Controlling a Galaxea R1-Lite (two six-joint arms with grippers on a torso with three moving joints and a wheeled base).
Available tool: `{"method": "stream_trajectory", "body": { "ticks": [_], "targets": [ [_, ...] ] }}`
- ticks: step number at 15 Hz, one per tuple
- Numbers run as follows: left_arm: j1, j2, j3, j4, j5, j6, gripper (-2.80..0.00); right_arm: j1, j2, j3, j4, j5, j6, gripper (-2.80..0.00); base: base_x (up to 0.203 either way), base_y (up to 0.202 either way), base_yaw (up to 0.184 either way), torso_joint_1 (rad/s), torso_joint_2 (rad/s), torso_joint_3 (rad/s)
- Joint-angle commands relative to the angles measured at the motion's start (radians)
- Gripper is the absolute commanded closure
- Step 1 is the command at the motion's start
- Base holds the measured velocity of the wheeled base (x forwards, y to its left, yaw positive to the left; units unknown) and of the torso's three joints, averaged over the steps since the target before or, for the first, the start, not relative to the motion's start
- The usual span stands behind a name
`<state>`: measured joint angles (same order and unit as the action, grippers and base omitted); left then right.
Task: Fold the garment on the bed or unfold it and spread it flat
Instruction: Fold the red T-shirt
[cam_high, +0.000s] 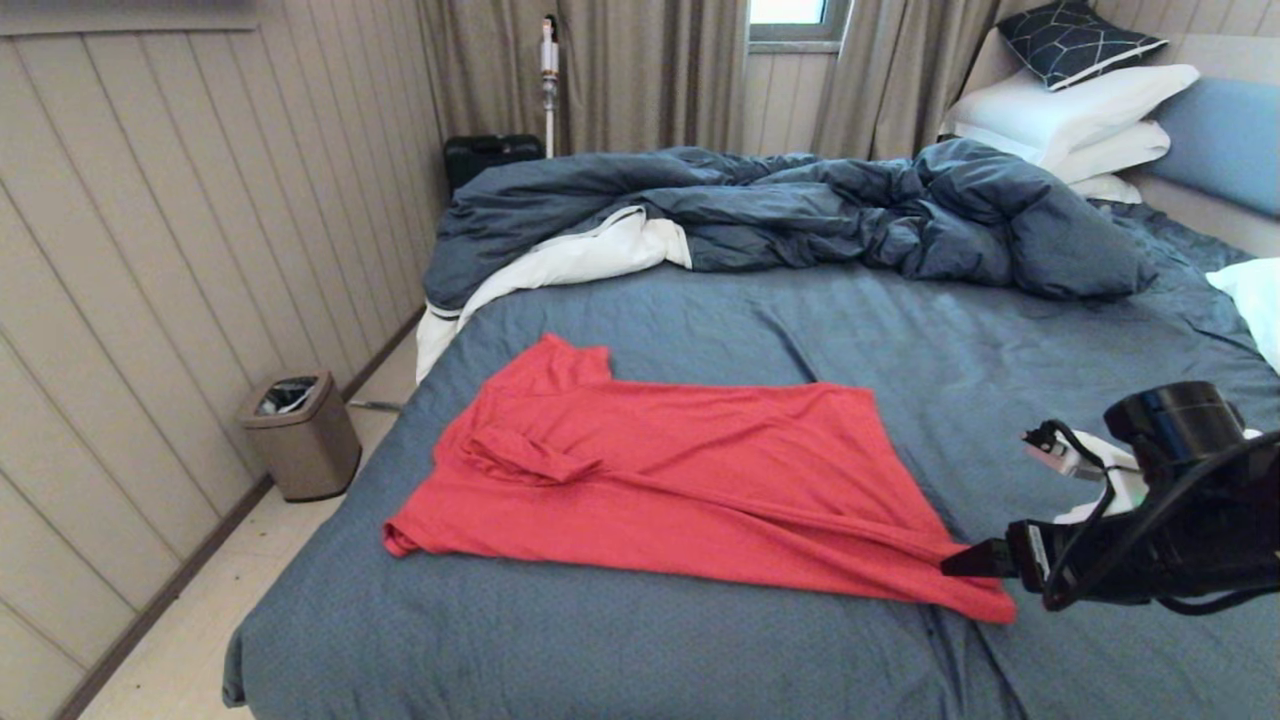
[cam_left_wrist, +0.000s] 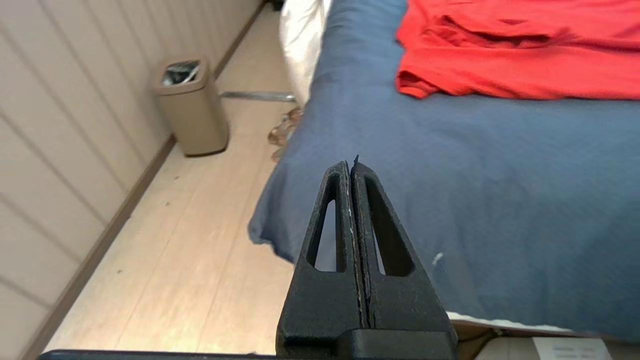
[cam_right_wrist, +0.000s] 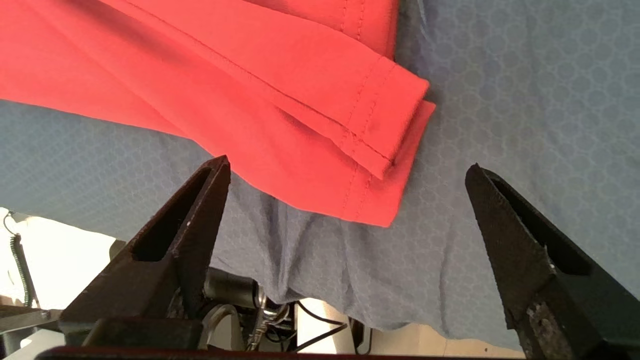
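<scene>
The red garment (cam_high: 680, 470) lies across the middle of the bed (cam_high: 600, 650), partly doubled over, plain side up with no print showing. One sleeve points toward the duvet, and a hemmed corner (cam_right_wrist: 380, 150) reaches the near right. My right gripper (cam_high: 970, 560) hovers at that corner, open. In the right wrist view the corner lies just beyond the right gripper (cam_right_wrist: 347, 165), with nothing between the fingers. My left gripper (cam_left_wrist: 351, 162) is shut on nothing above the bed's near left corner, apart from the garment (cam_left_wrist: 500, 75), and is out of the head view.
A rumpled dark blue duvet (cam_high: 800, 210) with white lining fills the far half of the bed. White pillows (cam_high: 1070, 120) are stacked at the far right. A tan waste bin (cam_high: 300, 435) stands on the floor by the panelled wall on the left.
</scene>
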<state>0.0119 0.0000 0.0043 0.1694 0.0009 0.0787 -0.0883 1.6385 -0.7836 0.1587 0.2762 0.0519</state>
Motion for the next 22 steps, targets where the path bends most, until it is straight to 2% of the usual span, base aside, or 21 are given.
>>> {"method": "stream_trajectory", "body": {
  "ticks": [1,4,6,8,12,13,22],
  "targets": [
    [-0.001,0.000,-0.004,-0.043,-0.019,0.001,0.00,0.011,0.006,-0.003,0.000,0.001,0.003,-2.80,0.000,0.000,0.000,0.000,0.00,0.000],
    [-0.001,0.000,-0.004,-0.104,0.006,0.008,0.00,0.018,0.024,-0.016,-0.001,0.001,0.005,-2.80,0.000,0.000,0.000,0.000,0.00,0.000],
    [-0.001,0.000,-0.004,-0.186,0.042,0.126,0.00,0.016,0.029,-0.020,-0.008,0.001,0.005,-2.80,0.000,0.000,0.000,0.000,0.00,0.000],
    [-0.001,0.000,-0.004,-0.191,0.042,0.067,0.00,0.015,0.040,-0.022,-0.009,0.001,0.004,-2.80,0.000,0.000,0.000,0.000,0.00,0.000],
    [-0.001,0.000,-0.004,-0.191,0.041,0.061,0.00,0.025,0.054,-0.031,-0.010,0.001,0.006,-2.80,0.000,0.000,0.000,0.000,0.00,0.000],
    [-0.001,0.000,-0.004,-0.191,0.039,0.061,0.00,0.025,0.059,-0.033,-0.010,0.001,0.006,0.00,0.000,0.000,0.000,0.000,0.00,0.000],
    [-0.001,0.000,-0.004,-0.183,0.037,0.062,0.00,0.041,0.101,-0.068,-0.013,0.000,0.014,0.00,0.000,0.000,0.000,0.000,0.00,0.000]
  ]
}}
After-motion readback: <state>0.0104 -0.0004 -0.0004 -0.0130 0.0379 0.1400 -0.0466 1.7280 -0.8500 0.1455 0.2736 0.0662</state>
